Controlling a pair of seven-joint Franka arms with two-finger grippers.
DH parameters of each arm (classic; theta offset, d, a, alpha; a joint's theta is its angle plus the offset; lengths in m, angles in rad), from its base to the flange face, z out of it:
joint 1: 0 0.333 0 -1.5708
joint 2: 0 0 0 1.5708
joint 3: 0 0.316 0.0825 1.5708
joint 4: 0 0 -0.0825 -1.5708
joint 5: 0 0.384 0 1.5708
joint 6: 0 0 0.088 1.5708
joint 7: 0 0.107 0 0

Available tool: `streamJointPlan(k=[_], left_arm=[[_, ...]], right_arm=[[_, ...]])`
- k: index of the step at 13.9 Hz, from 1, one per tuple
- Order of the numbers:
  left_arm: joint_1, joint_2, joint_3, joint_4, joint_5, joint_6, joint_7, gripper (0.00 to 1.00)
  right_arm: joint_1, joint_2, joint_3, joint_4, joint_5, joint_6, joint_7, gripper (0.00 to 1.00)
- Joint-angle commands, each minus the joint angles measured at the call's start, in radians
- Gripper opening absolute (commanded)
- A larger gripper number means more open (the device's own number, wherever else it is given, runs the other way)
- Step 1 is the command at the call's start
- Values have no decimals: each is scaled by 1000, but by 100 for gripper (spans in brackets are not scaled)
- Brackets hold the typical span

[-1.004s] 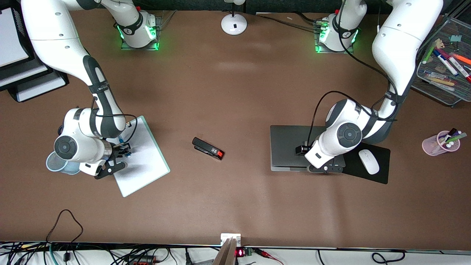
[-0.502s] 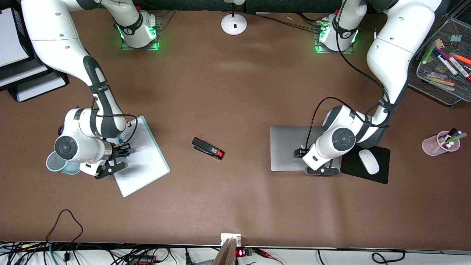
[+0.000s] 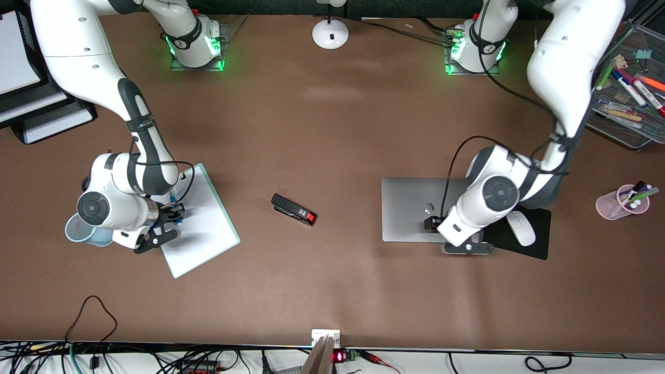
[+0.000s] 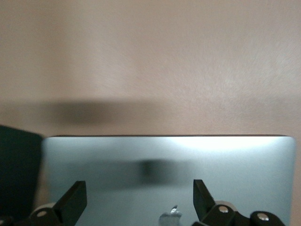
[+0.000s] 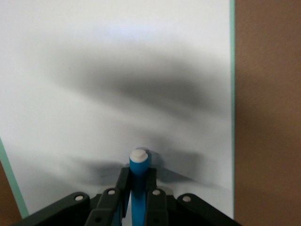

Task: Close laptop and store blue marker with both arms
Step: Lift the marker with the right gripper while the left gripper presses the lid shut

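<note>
R wrist view only: right end effector (image 5: 137, 195) pinching blue marker (image 5: 138, 181).

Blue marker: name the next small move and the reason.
Probably lift it straight up: the right hand is shut on the blue marker, low over the white pad, and the laptop is already closed under the open left hand.

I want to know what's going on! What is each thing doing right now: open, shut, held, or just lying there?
laptop: lid shut, flat on table.
blue marker: gripped, over the white board.
right hand: shut on blue marker.
left hand: open, over the laptop.
stapler: closed, lying untouched.
</note>
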Motion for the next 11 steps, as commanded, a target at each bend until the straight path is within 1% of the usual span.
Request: streamJointPlan(k=[1, 3, 4, 6, 8, 10, 11], left_arm=[[25, -126, 2, -23, 24, -81, -1, 100], [36, -195, 2, -23, 24, -122, 4, 100], [48, -230, 2, -23, 24, -145, 5, 100], [70, -302, -1, -22, 24, -208, 8, 100], [71, -371, -1, -20, 24, -294, 7, 100], [71, -430, -2, -20, 22, -372, 8, 100], [71, -454, -2, -20, 16, -402, 8, 100]], right_arm=[[-10, -51, 4, 38, 24, -22, -28, 2], [-28, -92, 6, 38, 27, -19, -59, 2], [-36, -111, 6, 43, 71, -19, -95, 2], [-51, -141, 3, 52, 189, -28, -193, 2], [-84, -166, 6, 57, 229, -40, -299, 2], [-98, -178, 4, 98, 304, -82, -390, 2], [-110, -180, 3, 112, 327, -102, -452, 2]])
